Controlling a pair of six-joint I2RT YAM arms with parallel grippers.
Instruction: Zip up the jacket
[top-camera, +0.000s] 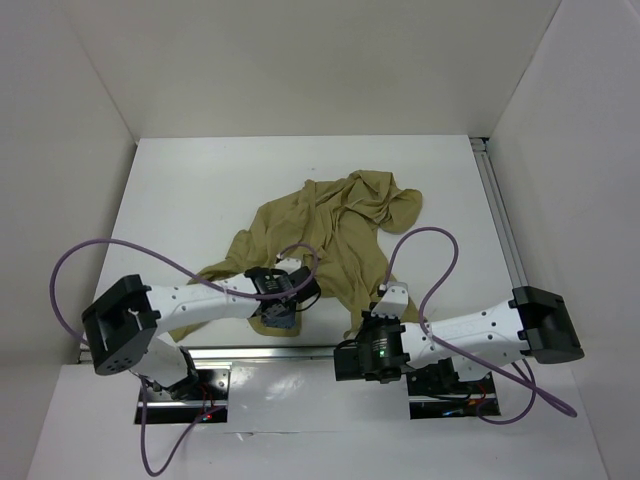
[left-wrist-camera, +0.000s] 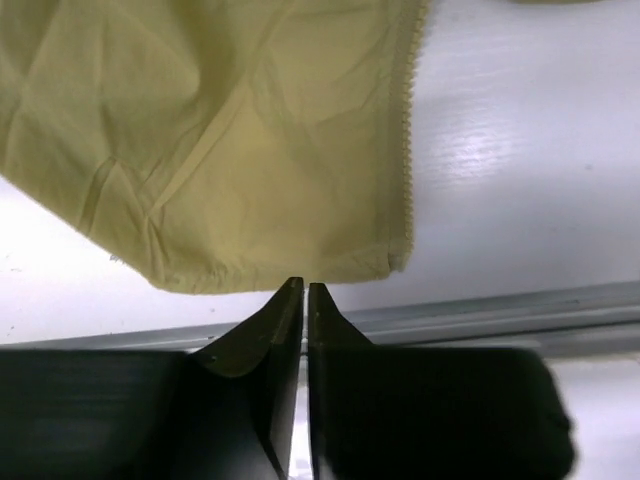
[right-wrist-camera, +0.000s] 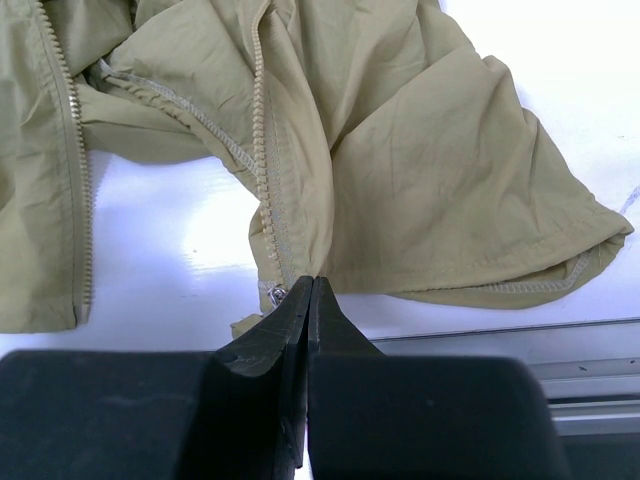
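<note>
Right tool (right-wrist-camera: 307, 281) sits closed by the zip's lower end (right-wrist-camera: 275, 287) at the jacket's (right-wrist-camera: 420, 170) six-o'clock hem, left tool (left-wrist-camera: 304, 287) closed at its seven o'clock, steadying both front edges, I reckon, grip unclear.

the jacket (top-camera: 340, 225) is a plain olive-tan khaki with no print, its zipper teeth (right-wrist-camera: 262, 130) and hem stitching a paler cream. under it is a glossy white surface (top-camera: 200, 190), edged by a silver-grey rail (left-wrist-camera: 500, 305). the left arm (top-camera: 200, 298) and right arm (top-camera: 470, 335) are white, the left tool (left-wrist-camera: 305, 287) and right tool (right-wrist-camera: 305, 282) black, and the cables (top-camera: 100, 248) purple.
</note>
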